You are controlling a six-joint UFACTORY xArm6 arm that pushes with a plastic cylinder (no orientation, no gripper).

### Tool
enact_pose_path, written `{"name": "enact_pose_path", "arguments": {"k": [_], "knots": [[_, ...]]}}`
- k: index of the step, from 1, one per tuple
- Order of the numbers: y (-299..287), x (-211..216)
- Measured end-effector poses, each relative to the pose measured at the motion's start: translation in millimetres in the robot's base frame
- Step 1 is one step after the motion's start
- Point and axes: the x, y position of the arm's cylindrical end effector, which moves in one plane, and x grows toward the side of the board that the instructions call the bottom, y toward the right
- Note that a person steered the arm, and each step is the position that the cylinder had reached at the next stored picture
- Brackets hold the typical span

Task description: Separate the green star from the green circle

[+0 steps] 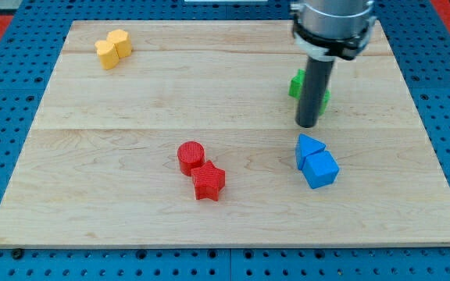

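Green blocks (pixel 296 83) upper right, mostly hidden behind rod; star/circle indistinguishable. My tip (pixel 307 125) just below them. No fingers. Likely light, rigid, slides easily; push side face.

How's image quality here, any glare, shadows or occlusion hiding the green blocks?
Camera view: even, soft lighting, no glare on the wooden board, only faint shadows beside the blocks. Focus is sharp throughout. The rod hides most of the green blocks, so their shapes cannot be told apart; my tip sits just below them. Red circle and red star are clear.
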Motion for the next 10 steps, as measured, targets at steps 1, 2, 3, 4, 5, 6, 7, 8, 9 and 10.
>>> {"name": "enact_pose_path", "arguments": {"k": [1, 2, 3, 4, 5, 6, 7, 8, 9, 10], "knots": [[28.6, 0.6], [39.9, -14.8], [17.4, -49.8], [-13.5, -78.9], [-13.4, -93.2], [-9.4, -97.0], [-9.1, -97.1], [-9.1, -100.5], [-10.9, -112.2], [-15.7, -117.3]]}}
